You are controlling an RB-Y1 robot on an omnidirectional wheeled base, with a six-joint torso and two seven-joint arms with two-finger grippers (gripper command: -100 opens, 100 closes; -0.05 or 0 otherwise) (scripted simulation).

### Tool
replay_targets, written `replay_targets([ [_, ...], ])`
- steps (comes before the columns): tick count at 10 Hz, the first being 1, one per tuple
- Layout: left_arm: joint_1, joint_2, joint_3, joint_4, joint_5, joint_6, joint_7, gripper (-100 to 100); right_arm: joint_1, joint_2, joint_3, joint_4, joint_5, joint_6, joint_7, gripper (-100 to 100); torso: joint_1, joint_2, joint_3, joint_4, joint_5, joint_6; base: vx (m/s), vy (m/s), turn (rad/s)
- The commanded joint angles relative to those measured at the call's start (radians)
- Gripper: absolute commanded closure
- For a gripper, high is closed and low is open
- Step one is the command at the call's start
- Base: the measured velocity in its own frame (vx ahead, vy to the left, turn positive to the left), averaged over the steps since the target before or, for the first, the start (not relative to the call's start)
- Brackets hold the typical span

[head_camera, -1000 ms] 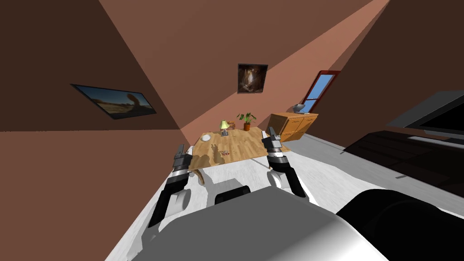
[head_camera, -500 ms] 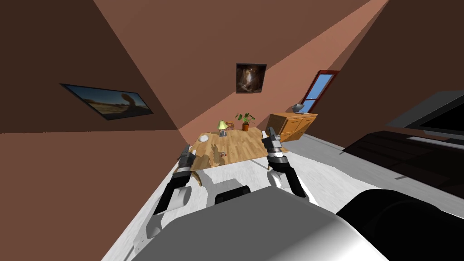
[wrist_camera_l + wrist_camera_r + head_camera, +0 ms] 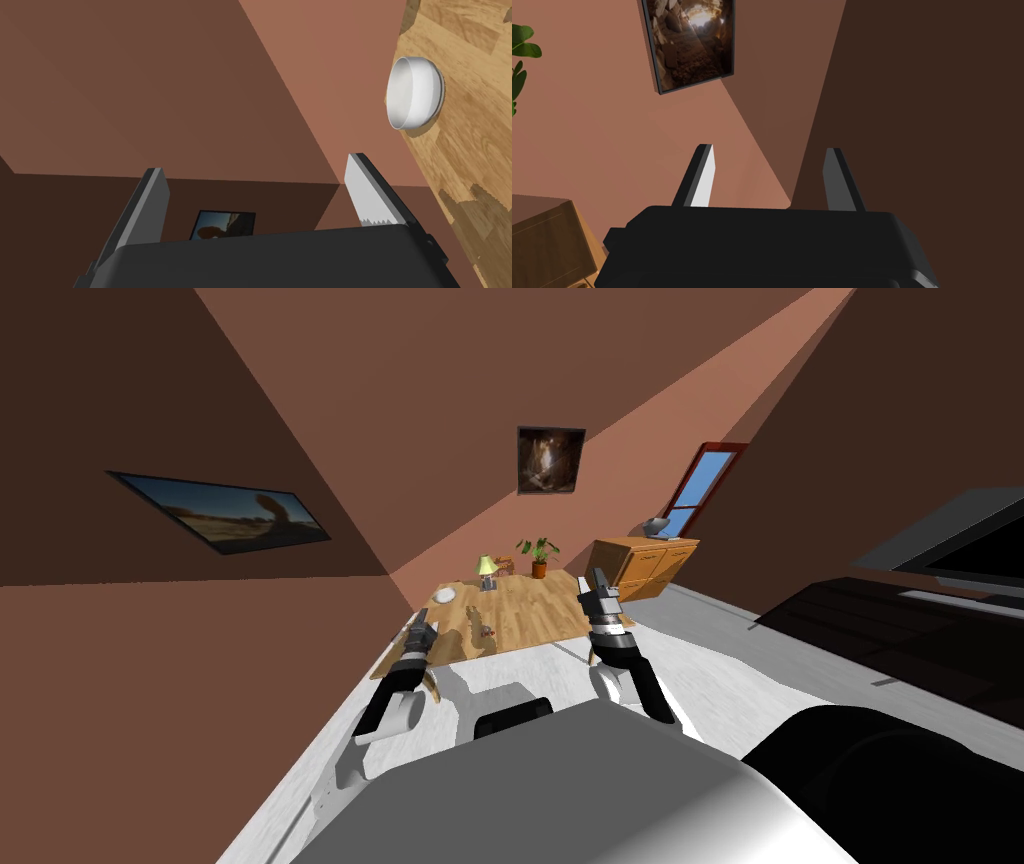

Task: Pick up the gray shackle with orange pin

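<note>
The shackle (image 3: 486, 631) is a tiny grey piece with an orange-red bit, lying on the wooden table (image 3: 530, 613) near its front edge. My left gripper (image 3: 424, 626) hovers over the table's near left corner, to the left of the shackle and apart from it. In the left wrist view that gripper (image 3: 254, 165) is open with nothing between its fingers, and the table (image 3: 475, 150) runs along one side. My right gripper (image 3: 593, 586) is raised at the table's right edge; the right wrist view shows it (image 3: 769, 148) open and empty.
A white bowl (image 3: 445, 594) (image 3: 412, 92), a small lamp (image 3: 487, 567) and a potted plant (image 3: 538, 554) stand at the table's far side. A wooden cabinet (image 3: 640, 563) is behind on the right. Dark low furniture (image 3: 900, 628) lines the right.
My left arm has swung right and forward, from beside the table to over its near left corner. The head view has shifted slightly. The right arm holds still.
</note>
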Motion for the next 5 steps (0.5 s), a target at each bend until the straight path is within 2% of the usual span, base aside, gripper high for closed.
replay_targets([
  [1,-0.01,0.001,-0.003,0.008,0.004,0.031,0.0,-100,0.0,0.0,0.0,0.0,0.0,0.0,0.0,0,0.0,0.0,0.0,0.0,0.0,0.0,0.022,-0.071,0.001],
  [3,-0.055,0.023,-0.009,0.066,0.03,0.101,0.008,-100,0.0,0.0,0.0,0.0,0.0,0.0,0.0,0,0.0,0.001,0.0,0.0,0.0,0.0,0.017,-0.097,-0.008],
  [4,-0.055,0.023,-0.009,0.066,0.03,0.115,0.008,-100,0.0,0.0,0.0,0.0,0.0,0.0,0.0,0,-0.002,0.0,0.0,0.0,-0.001,0.0,0.03,-0.108,0.001],
  [5,-0.078,0.034,-0.013,0.096,0.043,0.156,0.011,-100,0.0,0.0,0.0,0.0,0.0,0.0,0.0,0,-0.002,0.0,0.0,0.0,-0.001,0.0,0.038,-0.105,-0.004],
])
